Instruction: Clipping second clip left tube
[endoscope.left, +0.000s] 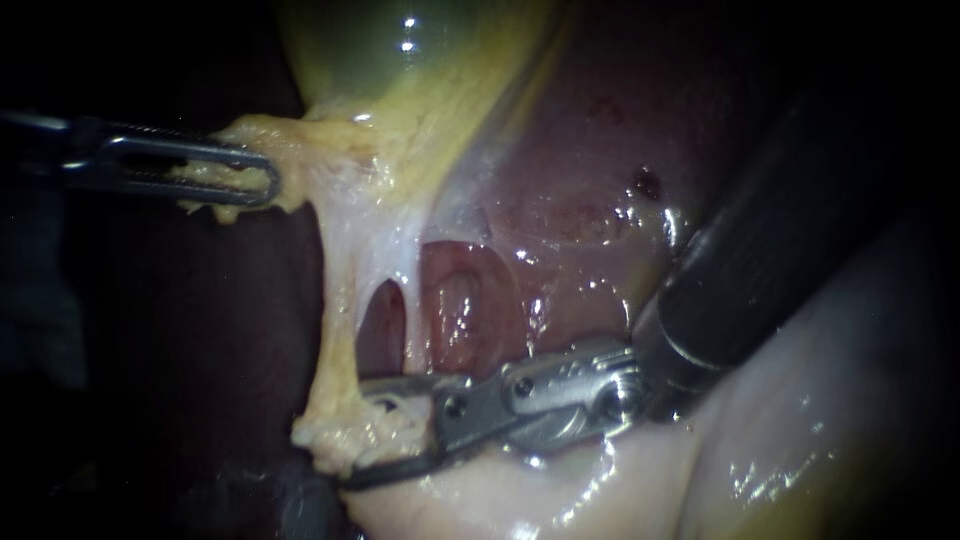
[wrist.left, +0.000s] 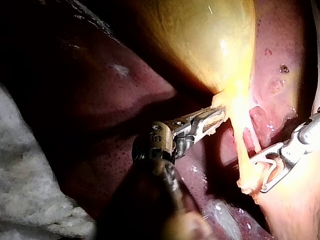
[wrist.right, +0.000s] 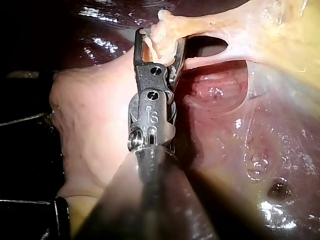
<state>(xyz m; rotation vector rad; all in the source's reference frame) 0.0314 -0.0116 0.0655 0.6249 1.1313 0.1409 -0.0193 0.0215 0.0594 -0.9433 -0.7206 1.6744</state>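
Count: two instruments, two tubes, one gallbladder (endoscope.left: 420, 60), one liver (endoscope.left: 590, 170). My left instrument (endoscope.left: 268, 185) has its jaws clamped on the yellow fatty tissue (endoscope.left: 300, 150) at the gallbladder's narrow end. From that hold the left tube (endoscope.left: 338, 310) runs as a taut pale strand. Its long axis points straight from the left jaws toward the right jaws, and it ends there in a fatty lump. My right instrument (endoscope.left: 358, 432) has its jaws apart, one on either side of that lump and set crosswise to the tube; I cannot tell whether they press on it. The right tube (endoscope.left: 412, 320) lies just beside the left tube, on the side nearer the right instrument's wrist. A window between the two tubes shows liver behind. The right wrist view agrees: the tube's end sits between the parted jaws.
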